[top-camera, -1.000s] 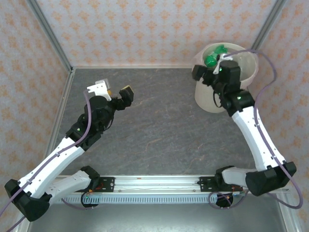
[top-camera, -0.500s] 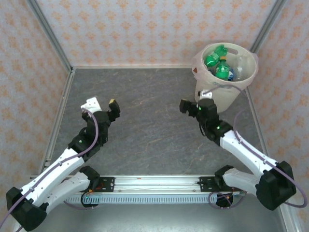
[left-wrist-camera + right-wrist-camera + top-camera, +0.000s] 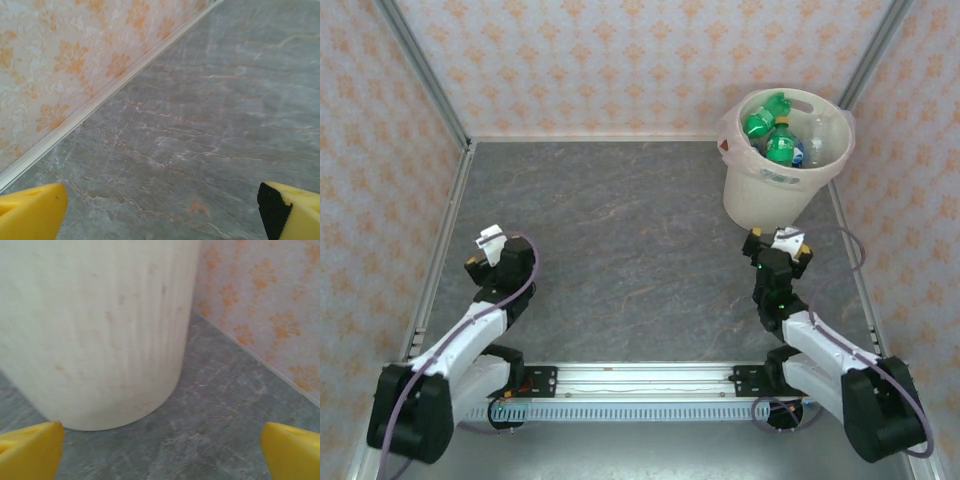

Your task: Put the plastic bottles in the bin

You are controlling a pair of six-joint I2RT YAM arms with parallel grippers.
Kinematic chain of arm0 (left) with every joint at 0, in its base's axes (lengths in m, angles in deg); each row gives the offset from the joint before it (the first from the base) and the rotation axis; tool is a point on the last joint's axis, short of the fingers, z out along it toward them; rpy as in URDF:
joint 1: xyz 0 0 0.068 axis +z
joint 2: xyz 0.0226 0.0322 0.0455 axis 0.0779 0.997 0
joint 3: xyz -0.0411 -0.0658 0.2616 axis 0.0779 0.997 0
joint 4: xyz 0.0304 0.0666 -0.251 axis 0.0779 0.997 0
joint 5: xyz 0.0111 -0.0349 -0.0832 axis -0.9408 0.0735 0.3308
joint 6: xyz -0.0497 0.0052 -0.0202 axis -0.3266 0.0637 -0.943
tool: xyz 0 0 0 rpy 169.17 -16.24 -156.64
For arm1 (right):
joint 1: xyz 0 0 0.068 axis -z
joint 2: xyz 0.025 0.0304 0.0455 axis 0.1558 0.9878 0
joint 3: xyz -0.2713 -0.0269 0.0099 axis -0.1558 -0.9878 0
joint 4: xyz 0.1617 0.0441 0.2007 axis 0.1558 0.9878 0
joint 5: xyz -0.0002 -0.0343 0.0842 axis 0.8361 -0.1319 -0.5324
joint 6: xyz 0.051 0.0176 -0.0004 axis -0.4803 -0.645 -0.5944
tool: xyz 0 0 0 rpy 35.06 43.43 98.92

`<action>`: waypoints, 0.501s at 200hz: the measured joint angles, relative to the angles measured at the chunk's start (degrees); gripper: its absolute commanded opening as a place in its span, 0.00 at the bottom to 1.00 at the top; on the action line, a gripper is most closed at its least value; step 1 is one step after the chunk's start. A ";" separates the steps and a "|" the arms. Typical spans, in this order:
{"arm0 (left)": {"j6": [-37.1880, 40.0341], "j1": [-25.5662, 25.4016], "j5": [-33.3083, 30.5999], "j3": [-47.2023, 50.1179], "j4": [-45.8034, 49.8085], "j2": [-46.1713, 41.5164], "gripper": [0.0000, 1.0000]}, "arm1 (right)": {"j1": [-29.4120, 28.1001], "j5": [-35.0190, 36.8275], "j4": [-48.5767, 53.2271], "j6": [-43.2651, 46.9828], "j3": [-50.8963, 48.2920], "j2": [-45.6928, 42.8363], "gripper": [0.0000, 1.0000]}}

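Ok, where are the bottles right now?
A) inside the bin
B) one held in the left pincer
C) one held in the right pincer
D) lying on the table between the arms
A: the top view shows the bottles sitting inside the bin, while the left pincer and right pincer are open and hold nothing.

Open table [image 3: 620,250] mid-scene (bin [image 3: 765,200] walls the right).

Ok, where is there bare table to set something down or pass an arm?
Bare: the whole middle of the table, between the left gripper and right gripper, up to the back wall. Crowded: the back right corner, where the bin holding plastic bottles stands, right gripper just before it.
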 measured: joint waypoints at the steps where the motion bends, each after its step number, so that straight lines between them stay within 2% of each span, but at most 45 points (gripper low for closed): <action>1: 0.02 0.09 0.09 -0.04 -0.11 0.24 0.99 | 0.17 -0.02 -0.39 0.00 -0.11 0.26 1.00; 43: 5.16 0.83 2.60 -2.14 -15.26 11.63 0.99 | 4.02 -1.90 -12.96 0.02 -1.25 9.60 1.00; 100: 11.21 1.22 9.94 6.36 -48.33 19.17 1.00 | 4.63 -8.94 -28.20 1.64 -0.37 21.29 1.00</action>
